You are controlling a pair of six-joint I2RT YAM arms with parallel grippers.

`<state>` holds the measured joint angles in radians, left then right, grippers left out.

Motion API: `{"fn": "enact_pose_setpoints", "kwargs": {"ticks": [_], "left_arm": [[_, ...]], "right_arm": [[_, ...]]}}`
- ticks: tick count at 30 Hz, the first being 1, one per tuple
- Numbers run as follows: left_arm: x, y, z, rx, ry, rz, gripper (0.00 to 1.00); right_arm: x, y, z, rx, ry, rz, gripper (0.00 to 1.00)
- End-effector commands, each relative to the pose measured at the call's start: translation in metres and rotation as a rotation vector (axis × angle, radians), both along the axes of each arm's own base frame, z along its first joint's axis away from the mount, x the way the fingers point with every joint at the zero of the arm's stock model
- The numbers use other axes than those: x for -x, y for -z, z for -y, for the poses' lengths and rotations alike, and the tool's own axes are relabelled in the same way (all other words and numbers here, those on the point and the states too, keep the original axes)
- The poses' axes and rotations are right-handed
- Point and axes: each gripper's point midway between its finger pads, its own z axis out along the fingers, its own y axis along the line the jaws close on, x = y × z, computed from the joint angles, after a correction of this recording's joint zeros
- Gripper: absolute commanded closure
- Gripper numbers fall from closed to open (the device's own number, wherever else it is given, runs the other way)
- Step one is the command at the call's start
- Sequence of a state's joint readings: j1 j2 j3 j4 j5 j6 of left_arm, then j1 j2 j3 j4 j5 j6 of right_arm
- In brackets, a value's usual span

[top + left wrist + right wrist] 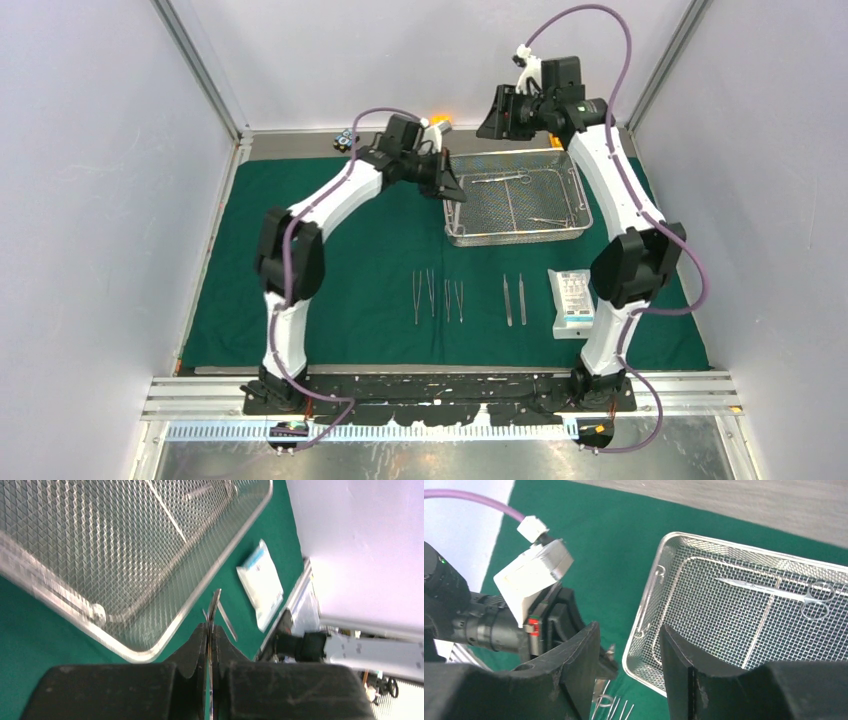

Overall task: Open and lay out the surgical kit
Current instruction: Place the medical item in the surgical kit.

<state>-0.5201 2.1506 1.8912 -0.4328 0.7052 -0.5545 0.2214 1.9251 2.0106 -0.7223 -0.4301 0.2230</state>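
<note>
The dark green drape (330, 250) lies spread out on the table. On it at the back stands the wire-mesh tray (515, 232) (165, 635) (644, 645), holding ring-handled scissors (811, 594) (505, 180) and another thin tool (548, 220). My left gripper (452, 190) (210, 627) is at the tray's left edge, shut on a slim silver instrument (215, 602) (611, 652). My right gripper (497, 120) (629, 630) hangs open and empty above the tray's back left corner. In front lie forceps (422, 295), tweezers (514, 298) and the white pouch (572, 302) (261, 582).
An orange block (441, 122) and small dark items (345, 138) sit on the bare strip behind the drape. Grey walls close in both sides and the back. The laid-out tools form a row between the tray and the arm bases.
</note>
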Motion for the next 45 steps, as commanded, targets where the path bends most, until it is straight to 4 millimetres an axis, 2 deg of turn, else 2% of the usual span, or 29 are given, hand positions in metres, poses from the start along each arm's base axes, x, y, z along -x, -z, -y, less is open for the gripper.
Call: {"fn": "enact_pose_setpoints", "kwargs": {"ticks": [1,4,10,13,16,22,29,35,44,45], "left_arm": [[0.042,-0.068,-0.042,0.063,0.036,0.132,1.00],[0.070,-0.055,-0.074,0.015,0.016,0.126,1.00],[0.124,0.002,-0.134,-0.106,0.020,0.072,0.96],[0.138,0.027,-0.159,-0.148,-0.003,0.009,0.96],[0.138,0.043,-0.183,-0.153,-0.077,-0.039,0.96],[0.147,0.073,-0.213,-0.217,-0.093,-0.138,0.97],[0.139,0.095,-0.245,-0.251,-0.164,-0.271,0.98],[0.140,0.107,-0.258,-0.267,-0.175,-0.333,0.98],[0.139,0.116,-0.262,-0.251,-0.164,-0.404,0.98],[0.136,0.117,-0.269,-0.245,-0.191,-0.409,0.98]], "right_arm": [[0.029,-0.049,-0.004,-0.025,-0.109,0.133,0.47],[0.041,-0.039,-0.006,-0.019,-0.153,0.121,0.47],[0.057,-0.009,-0.006,-0.011,-0.209,0.091,0.47],[0.060,0.001,-0.003,0.010,-0.213,0.104,0.48],[0.062,0.014,0.002,0.037,-0.204,0.110,0.48],[0.062,0.038,0.012,0.092,-0.167,0.111,0.48],[0.063,0.040,0.011,0.078,-0.174,0.103,0.48],[0.065,0.038,0.017,0.092,-0.158,0.108,0.48],[0.065,0.042,0.019,0.098,-0.141,0.097,0.49],[0.066,0.042,0.019,0.096,-0.142,0.097,0.49]]}}
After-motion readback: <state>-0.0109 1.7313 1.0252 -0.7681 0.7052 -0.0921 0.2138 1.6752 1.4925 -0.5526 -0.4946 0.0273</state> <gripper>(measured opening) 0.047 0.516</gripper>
